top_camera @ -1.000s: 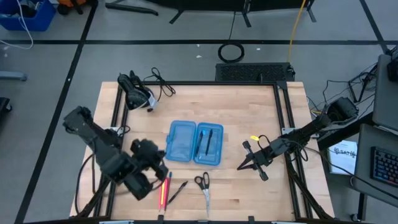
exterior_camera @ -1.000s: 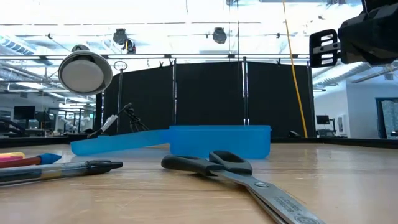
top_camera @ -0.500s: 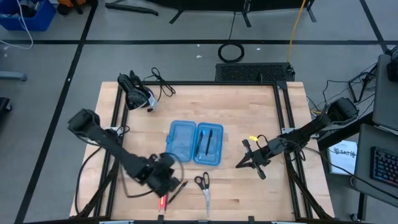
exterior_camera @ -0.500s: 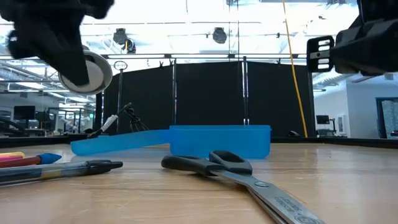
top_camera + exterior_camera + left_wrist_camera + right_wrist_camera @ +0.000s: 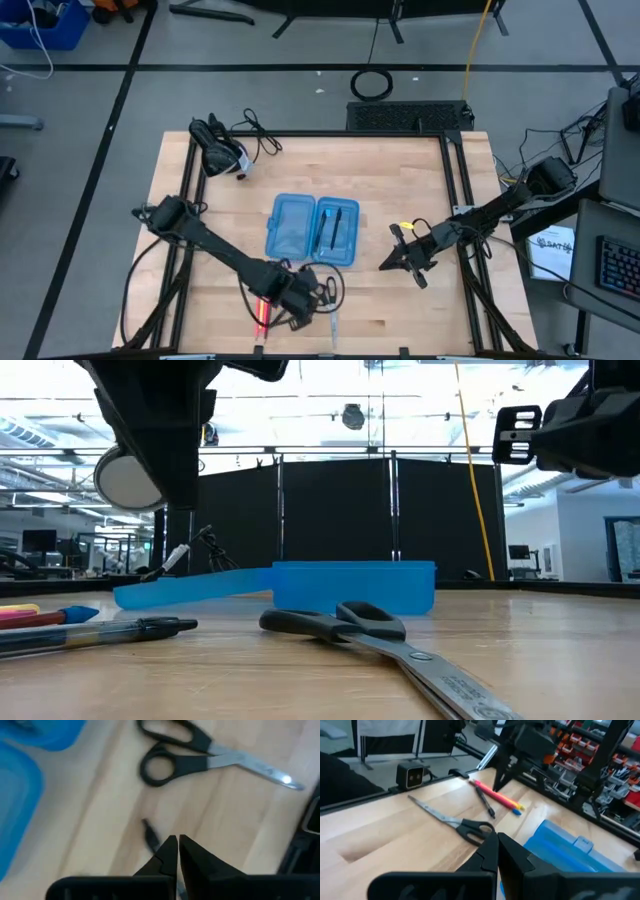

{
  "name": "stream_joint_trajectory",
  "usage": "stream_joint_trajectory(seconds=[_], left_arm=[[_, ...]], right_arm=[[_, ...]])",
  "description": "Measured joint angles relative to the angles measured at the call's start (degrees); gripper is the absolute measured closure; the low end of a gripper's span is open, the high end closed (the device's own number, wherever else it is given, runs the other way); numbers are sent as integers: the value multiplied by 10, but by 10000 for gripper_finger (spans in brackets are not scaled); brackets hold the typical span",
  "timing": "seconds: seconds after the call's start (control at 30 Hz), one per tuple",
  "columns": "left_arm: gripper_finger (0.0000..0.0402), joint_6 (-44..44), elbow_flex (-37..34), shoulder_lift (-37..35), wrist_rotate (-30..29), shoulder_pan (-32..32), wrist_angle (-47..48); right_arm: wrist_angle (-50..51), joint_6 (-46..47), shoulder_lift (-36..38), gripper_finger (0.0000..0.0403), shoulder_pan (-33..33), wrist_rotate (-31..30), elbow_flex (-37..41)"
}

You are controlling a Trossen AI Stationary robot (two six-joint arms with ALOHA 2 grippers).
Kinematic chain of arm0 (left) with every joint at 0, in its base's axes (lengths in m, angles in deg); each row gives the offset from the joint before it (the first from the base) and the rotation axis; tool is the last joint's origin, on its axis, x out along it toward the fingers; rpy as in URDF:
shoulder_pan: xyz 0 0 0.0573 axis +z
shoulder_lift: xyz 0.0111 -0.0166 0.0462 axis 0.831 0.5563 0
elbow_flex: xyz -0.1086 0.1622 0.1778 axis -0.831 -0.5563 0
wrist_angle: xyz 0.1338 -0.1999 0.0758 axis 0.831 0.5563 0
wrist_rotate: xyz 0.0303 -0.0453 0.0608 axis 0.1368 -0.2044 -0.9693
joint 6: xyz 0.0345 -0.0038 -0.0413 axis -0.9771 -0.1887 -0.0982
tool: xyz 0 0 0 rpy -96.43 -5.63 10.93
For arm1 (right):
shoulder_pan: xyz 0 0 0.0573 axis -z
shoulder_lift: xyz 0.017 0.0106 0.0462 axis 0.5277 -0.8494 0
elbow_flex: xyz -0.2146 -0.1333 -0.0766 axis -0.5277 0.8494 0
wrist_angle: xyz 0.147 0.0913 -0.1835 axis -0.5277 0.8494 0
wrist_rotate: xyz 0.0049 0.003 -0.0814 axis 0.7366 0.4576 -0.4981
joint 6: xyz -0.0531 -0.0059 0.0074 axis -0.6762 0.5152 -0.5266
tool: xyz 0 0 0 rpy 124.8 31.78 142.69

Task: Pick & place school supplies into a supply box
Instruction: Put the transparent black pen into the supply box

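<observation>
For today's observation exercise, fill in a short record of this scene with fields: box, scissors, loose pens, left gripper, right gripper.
box: supply box open, two dark pens inside its right half
scissors: scissors flat on the table, in front of the box
loose pens: black pen and red pen lying side by side
left gripper: left gripper shut, empty, above the black pen's tip
right gripper: right gripper shut, empty, right of the box

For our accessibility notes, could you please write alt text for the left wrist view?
The left gripper, its fingers nearly shut with nothing between them, hangs over the wooden table just above the tip of a black pen. Black-handled scissors lie on the table beyond it, and an edge of the blue supply box shows at one side.
</observation>
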Motion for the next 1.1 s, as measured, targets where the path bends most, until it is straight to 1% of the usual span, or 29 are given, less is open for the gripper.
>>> stream_joint_trajectory(seconds=[0.07,0.13,0.2,0.33,0.4,0.47,0.57,0.77,0.9,0.97,1.1], left_arm=[[370,15,9,11,13,-4,3],[351,25,9,17,19,-5,14],[322,43,9,17,16,-4,29],[250,64,9,20,2,-1,59],[217,74,8,24,1,2,52],[197,80,8,25,10,3,46],[191,89,8,32,11,8,36],[217,56,8,51,15,6,33],[223,54,7,61,17,7,33],[220,50,8,61,15,7,33],[199,48,8,62,10,9,33]], right_arm=[[9,0,0,403,0,0,0],[12,0,0,403,0,0,0],[13,0,0,403,0,0,0],[14,2,0,403,0,0,0],[14,5,0,403,0,0,0],[12,5,0,403,0,0,0],[9,6,0,403,0,0,0],[1,7,0,403,0,0,0],[-2,11,0,403,0,0,0],[-4,14,0,403,0,0,0],[-3,15,0,403,0,0,0]])
